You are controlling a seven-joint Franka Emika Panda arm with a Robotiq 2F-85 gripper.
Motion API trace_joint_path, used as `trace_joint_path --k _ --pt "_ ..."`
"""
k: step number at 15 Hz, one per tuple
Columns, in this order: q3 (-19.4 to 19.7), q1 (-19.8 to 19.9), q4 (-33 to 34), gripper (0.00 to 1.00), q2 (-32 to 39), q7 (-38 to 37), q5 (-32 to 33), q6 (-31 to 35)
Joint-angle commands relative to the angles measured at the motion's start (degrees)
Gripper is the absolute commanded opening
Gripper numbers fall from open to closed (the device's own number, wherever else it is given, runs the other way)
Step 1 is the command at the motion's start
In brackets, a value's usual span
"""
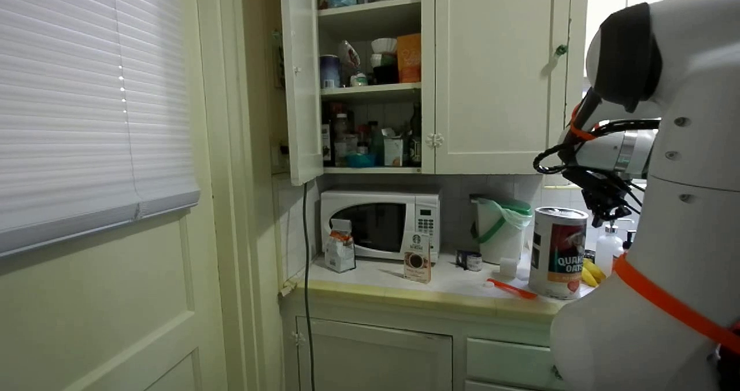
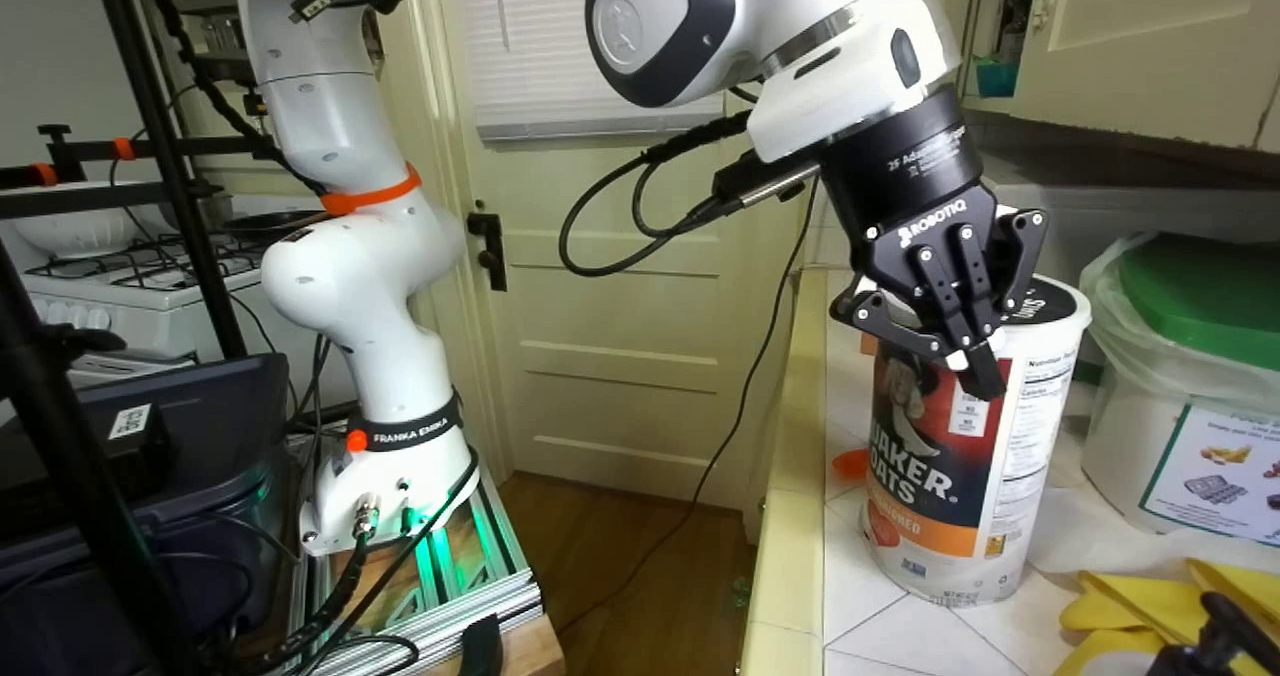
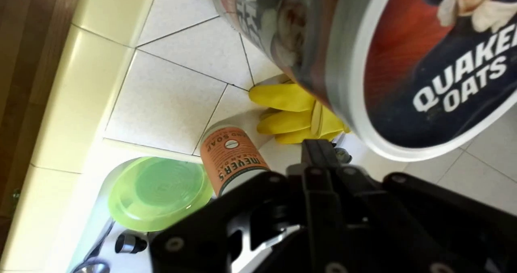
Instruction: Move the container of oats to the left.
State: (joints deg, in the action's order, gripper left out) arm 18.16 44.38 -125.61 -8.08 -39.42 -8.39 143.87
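The container of oats [image 1: 558,255] is a tall cylinder with a red and dark blue label. It stands upright on the counter, near the front edge. In an exterior view [image 2: 935,491] my gripper [image 2: 980,371] overlaps its upper side, on the camera's side of it. In the wrist view its lid [image 3: 436,71] fills the upper right, and my gripper [image 3: 319,143] is beside the lid's rim. The two fingers are pressed together with nothing between them. I cannot tell whether they touch the container. The gripper [image 1: 604,214] also shows behind the container's top in an exterior view.
A green-lidded bin [image 2: 1195,436] stands behind the container. An orange-red utensil [image 1: 511,288], a coffee box [image 1: 417,258], a bag [image 1: 341,247] and the microwave [image 1: 376,223] share the counter. Yellow gloves [image 3: 291,113], a soap bottle [image 3: 232,154] and a green bowl [image 3: 161,194] are near the gripper.
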Motion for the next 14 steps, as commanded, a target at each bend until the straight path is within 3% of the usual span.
trace_joint_path --k 1,8,14 --pt "2.5 -2.3 4.2 0.00 4.5 -1.5 -3.6 0.2" --pt "4.9 -5.2 8.6 0.00 9.9 -0.8 -10.5 -2.7" --pt "5.8 -6.7 11.5 0.00 11.1 0.2 -15.2 -10.3"
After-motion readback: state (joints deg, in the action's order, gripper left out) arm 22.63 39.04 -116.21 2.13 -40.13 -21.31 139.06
